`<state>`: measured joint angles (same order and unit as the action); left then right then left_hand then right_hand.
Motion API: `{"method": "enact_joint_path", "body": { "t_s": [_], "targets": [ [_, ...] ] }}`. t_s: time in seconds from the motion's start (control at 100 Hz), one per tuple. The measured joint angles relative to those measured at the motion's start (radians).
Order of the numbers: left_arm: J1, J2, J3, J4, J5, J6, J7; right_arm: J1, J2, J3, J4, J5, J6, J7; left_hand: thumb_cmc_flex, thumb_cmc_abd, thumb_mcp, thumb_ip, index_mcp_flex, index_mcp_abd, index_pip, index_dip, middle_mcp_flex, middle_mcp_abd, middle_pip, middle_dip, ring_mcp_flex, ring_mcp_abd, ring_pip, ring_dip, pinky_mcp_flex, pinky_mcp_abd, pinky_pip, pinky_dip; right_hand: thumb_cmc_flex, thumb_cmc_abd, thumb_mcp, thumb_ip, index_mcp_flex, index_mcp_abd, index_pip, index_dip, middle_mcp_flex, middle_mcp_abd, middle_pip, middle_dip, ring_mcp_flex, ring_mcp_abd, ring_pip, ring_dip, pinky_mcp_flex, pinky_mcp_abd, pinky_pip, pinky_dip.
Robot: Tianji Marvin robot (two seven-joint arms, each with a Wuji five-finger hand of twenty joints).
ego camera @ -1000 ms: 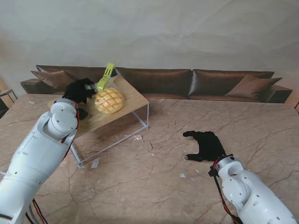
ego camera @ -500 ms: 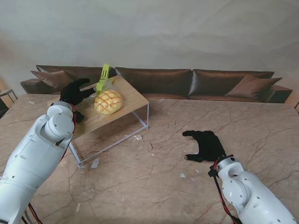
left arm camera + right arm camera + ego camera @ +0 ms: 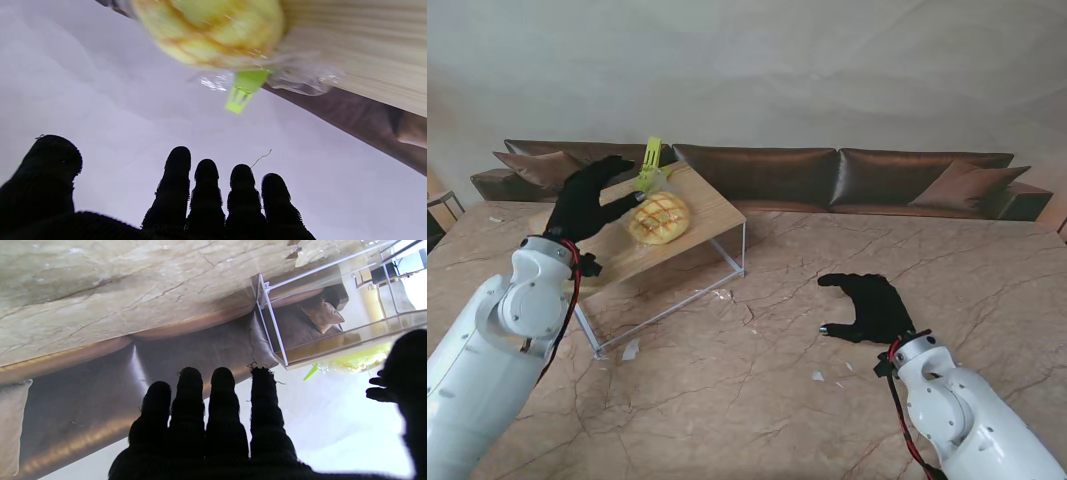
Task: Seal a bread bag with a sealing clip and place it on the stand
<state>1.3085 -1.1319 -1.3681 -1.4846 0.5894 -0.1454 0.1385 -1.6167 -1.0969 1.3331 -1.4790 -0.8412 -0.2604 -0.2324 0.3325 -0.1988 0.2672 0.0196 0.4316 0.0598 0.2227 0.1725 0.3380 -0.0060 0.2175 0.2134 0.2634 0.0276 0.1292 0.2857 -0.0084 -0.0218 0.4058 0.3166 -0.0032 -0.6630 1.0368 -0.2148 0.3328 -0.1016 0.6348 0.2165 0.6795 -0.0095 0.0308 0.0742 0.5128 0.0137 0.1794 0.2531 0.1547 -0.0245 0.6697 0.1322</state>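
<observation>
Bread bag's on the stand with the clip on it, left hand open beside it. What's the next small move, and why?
Probably draw the left hand back toward me, clear of the stand. The bread bag rests on the wooden top with the green clip on its neck, and the hand's fingers are spread and hold nothing. The right hand is open above the table, so it needs no move.

Even daylight at the stand; wrist views backlit, bread bag [image 3: 213,30] blurred.

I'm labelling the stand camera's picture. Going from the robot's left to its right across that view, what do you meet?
Left robot hand → clip → bread → stand's right corner → right robot hand.
</observation>
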Motion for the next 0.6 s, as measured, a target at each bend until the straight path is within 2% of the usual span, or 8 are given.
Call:
{"method": "enact_joint_path", "body": {
  "t_s": [0.08, 0.14, 0.19, 0.25, 0.29, 0.42, 0.45, 0.6],
  "targets": [
    [0.054, 0.004, -0.006, -0.055, -0.001, -0.037, 0.0, -0.007, -0.002, 0.011, -0.013, 0.042, -0.018, 0.011, 0.0, 0.011, -0.011, 0.007, 0.003, -0.003, 0.0, 0.0, 0.01, -0.001, -0.003, -0.001, 0.003, -0.001, 0.0, -0.001, 0.002, -0.002, 0.049, 0.0, 0.0, 0.096, -0.096, 0.03, 0.0, 0.021, -0.016, -0.016, -0.001, 0.0, 0.0, -0.007, -0.012, -0.002, 0.0, -0.004, -0.001, -0.015, -0.01, -0.013],
    [0.089, 0.006, -0.005, -0.082, -0.001, -0.072, 0.002, -0.012, -0.003, 0.017, -0.021, 0.095, -0.032, 0.022, 0.0, 0.021, -0.022, 0.026, 0.013, -0.009, 0.0, 0.0, 0.01, -0.001, -0.005, -0.007, 0.014, -0.002, 0.001, -0.001, 0.002, -0.007, 0.075, -0.001, 0.0, 0.184, -0.201, 0.045, -0.006, 0.039, -0.029, -0.026, -0.003, 0.002, 0.0, -0.008, -0.023, -0.002, -0.001, -0.004, -0.007, -0.016, -0.018, -0.026],
    [0.116, 0.007, -0.001, -0.097, -0.001, -0.1, 0.005, -0.017, -0.005, 0.023, -0.03, 0.11, -0.04, 0.033, 0.0, 0.021, -0.022, 0.026, 0.013, -0.009, 0.0, 0.0, 0.01, -0.001, -0.005, -0.008, 0.016, -0.002, 0.001, -0.001, 0.002, -0.01, 0.095, -0.001, 0.0, 0.258, -0.312, 0.095, -0.026, 0.05, -0.047, -0.036, -0.004, 0.005, -0.001, -0.008, -0.023, -0.003, -0.001, -0.005, -0.011, -0.016, -0.019, -0.035],
    [0.147, 0.008, 0.007, -0.111, -0.001, -0.123, 0.013, -0.023, -0.006, 0.028, -0.04, 0.102, -0.045, 0.04, 0.0, 0.025, -0.035, 0.026, 0.013, -0.009, 0.0, 0.0, 0.022, -0.002, -0.01, -0.008, 0.04, -0.002, 0.001, -0.001, 0.002, -0.01, 0.12, -0.001, -0.038, 0.257, -0.3, 0.135, -0.026, 0.057, -0.051, -0.042, -0.004, 0.008, -0.001, -0.008, -0.023, -0.003, 0.0, -0.005, -0.011, -0.017, -0.019, -0.036],
    [0.17, 0.008, 0.013, -0.121, -0.004, -0.133, 0.02, -0.026, -0.006, 0.032, -0.046, 0.094, -0.048, 0.043, -0.001, 0.031, -0.036, 0.026, 0.013, -0.009, 0.0, 0.001, 0.022, -0.002, -0.01, -0.008, 0.05, -0.002, 0.001, -0.001, 0.003, -0.011, 0.136, -0.001, -0.064, 0.257, -0.281, 0.142, -0.027, 0.067, -0.056, -0.046, -0.007, 0.012, -0.001, -0.009, -0.033, -0.003, 0.0, -0.005, -0.012, -0.017, -0.019, -0.036],
    [0.238, 0.008, 0.031, -0.144, -0.017, -0.179, 0.033, -0.035, -0.006, 0.039, -0.058, 0.105, -0.072, 0.057, -0.001, 0.031, -0.044, 0.026, 0.019, -0.009, 0.0, 0.001, 0.025, -0.002, -0.011, -0.009, 0.067, -0.002, 0.001, -0.001, 0.015, -0.012, 0.162, -0.001, -0.078, 0.272, -0.272, 0.142, -0.077, 0.086, -0.076, -0.053, -0.045, 0.018, -0.012, -0.01, -0.05, -0.009, 0.0, -0.008, -0.024, -0.029, -0.02, -0.036],
    [0.249, 0.008, 0.038, -0.144, -0.021, -0.193, 0.035, -0.035, -0.006, 0.039, -0.058, 0.115, -0.08, 0.059, -0.003, 0.031, -0.045, 0.036, 0.025, -0.01, 0.0, 0.001, 0.034, -0.002, -0.013, -0.009, 0.069, -0.002, 0.003, -0.001, 0.022, -0.012, 0.171, -0.001, -0.079, 0.283, -0.272, 0.142, -0.078, 0.088, -0.076, -0.056, -0.055, 0.019, -0.012, -0.01, -0.053, -0.009, 0.0, -0.009, -0.024, -0.029, -0.02, -0.036],
    [0.273, 0.005, 0.086, -0.112, -0.046, -0.239, 0.061, -0.035, -0.006, 0.029, -0.056, 0.16, -0.113, 0.062, -0.003, 0.031, -0.046, 0.036, 0.036, -0.01, 0.0, 0.001, 0.034, -0.002, -0.013, -0.009, 0.09, -0.002, 0.012, 0.0, 0.034, -0.012, 0.197, 0.001, -0.13, 0.359, -0.278, 0.148, -0.079, 0.095, -0.089, -0.067, -0.067, 0.025, -0.017, -0.016, -0.061, -0.014, 0.0, -0.011, -0.037, -0.037, -0.023, -0.036]
  ]
}}
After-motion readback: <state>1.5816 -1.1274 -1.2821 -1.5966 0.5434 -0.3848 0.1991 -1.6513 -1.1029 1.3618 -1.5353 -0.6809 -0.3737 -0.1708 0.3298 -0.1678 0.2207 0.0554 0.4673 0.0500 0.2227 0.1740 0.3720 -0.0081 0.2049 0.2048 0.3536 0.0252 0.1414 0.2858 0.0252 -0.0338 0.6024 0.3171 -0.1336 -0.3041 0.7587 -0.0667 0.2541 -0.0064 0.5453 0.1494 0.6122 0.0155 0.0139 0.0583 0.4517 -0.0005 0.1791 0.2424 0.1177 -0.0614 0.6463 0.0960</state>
